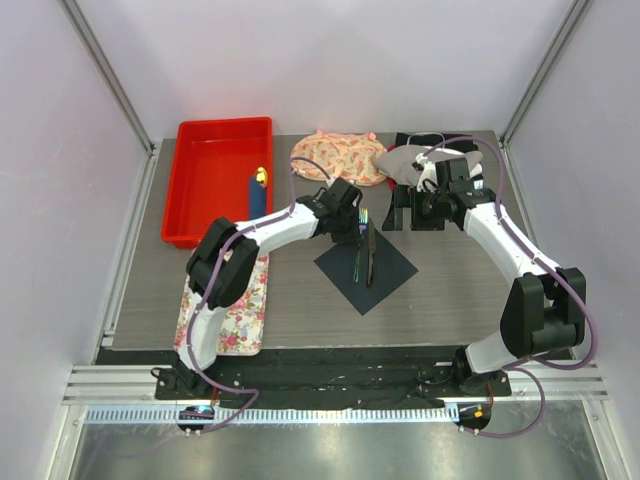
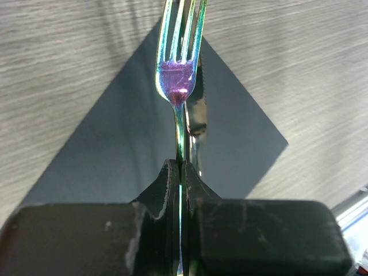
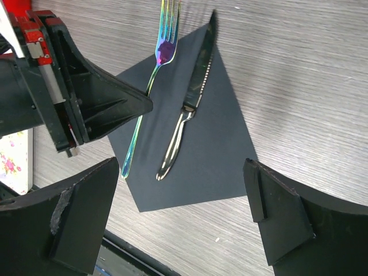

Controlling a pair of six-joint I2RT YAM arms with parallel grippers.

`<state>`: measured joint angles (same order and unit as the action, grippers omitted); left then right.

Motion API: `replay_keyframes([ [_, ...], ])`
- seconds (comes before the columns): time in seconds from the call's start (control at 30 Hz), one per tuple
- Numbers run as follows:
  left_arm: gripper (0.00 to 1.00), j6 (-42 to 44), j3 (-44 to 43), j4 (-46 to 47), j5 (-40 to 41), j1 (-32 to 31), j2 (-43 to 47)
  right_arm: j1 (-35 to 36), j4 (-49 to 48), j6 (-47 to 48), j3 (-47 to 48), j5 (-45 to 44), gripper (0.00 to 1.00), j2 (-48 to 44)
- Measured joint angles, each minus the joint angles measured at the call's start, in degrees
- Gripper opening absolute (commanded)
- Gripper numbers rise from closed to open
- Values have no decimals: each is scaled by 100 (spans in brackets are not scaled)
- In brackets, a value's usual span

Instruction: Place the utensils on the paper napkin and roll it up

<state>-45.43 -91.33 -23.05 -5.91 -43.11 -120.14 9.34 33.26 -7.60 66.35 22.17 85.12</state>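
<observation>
The paper napkin [image 1: 366, 268] lies flat as a dark diamond mid-table. On it lies the knife [image 1: 371, 257], shiny and slim, also in the right wrist view as knife [image 3: 193, 95]. My left gripper [image 1: 353, 228] is shut on the handle of the iridescent fork [image 1: 358, 250]. That fork [image 2: 179, 80] points away over the napkin [image 2: 115, 149], just left of the knife [image 2: 197, 123]. I cannot tell whether the fork touches the sheet. My right gripper [image 1: 425, 205] hovers open beyond the napkin's far right side, with nothing between its fingers [image 3: 86, 213].
A red bin [image 1: 190, 200] at the back left holds a blue yellow-tipped stick [image 1: 257, 190]. Floral fabric [image 1: 338, 155] and grey cloth [image 1: 400, 160] lie at the back. A floral tray [image 1: 240, 305] sits at the left, under my left arm.
</observation>
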Motion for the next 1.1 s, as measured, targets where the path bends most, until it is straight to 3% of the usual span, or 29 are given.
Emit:
replay_keyframes([
  [1.1, 12, -105, -514, -109, 28, -13, -748, -83, 72, 0, 96, 122, 100, 144],
])
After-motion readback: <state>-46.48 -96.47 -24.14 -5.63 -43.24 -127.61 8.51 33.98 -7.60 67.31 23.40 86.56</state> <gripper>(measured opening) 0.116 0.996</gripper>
